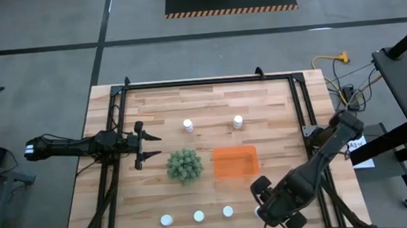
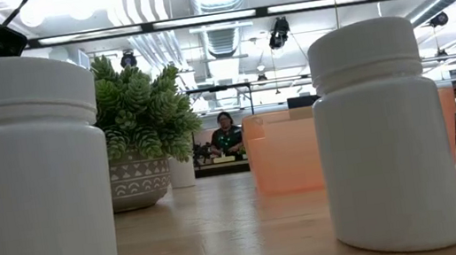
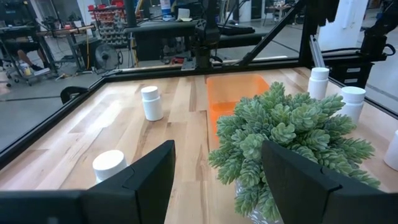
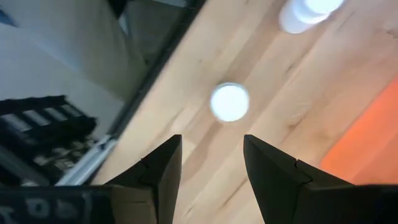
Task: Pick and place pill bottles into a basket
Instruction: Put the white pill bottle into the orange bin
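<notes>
Several small white pill bottles stand upright on the wooden table. Two are at the far side, and a row runs along the near edge. The orange basket sits in the middle, right of the green plant. My right gripper hangs open at the near right, pointing down. One bottle's cap shows just beyond its fingers, clear of them. My left gripper rests open at the left, level, facing the plant.
A black metal frame runs round the table's far and side edges. The near edge is close to my right gripper. The low view looks between two near bottles at the plant pot and basket.
</notes>
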Available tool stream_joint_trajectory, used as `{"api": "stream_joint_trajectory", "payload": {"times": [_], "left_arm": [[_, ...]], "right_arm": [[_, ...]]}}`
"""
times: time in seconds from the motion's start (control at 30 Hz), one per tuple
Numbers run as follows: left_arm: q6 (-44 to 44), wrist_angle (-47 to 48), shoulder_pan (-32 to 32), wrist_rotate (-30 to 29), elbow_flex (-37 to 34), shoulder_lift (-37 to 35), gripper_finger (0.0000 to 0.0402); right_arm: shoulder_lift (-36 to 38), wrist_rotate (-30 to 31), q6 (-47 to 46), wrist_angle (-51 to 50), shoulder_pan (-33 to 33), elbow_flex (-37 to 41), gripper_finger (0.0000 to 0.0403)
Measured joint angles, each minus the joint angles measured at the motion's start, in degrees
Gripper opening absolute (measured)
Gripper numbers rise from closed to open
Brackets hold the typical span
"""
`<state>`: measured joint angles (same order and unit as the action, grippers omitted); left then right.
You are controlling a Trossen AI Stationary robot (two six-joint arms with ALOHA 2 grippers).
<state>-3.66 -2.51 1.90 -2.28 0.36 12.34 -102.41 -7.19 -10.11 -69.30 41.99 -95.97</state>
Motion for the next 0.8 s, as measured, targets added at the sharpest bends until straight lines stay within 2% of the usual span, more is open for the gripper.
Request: {"api": "stream_joint_trajectory", "payload": {"times": [0.33, 0.8], "left_arm": [[0.00, -0.01, 0.00, 0.02, 0.00, -0.02, 0.0221], [0.00, 0.01, 0.00, 0.02, 0.00, 0.00, 0.0221]], "right_arm": [[-0.42, 1.35, 0.05, 7.38, 0.05, 3.77, 0.0162], [-0.83, 1.37, -1.00, 10.58, 0.01, 9.83, 0.0162]]}}
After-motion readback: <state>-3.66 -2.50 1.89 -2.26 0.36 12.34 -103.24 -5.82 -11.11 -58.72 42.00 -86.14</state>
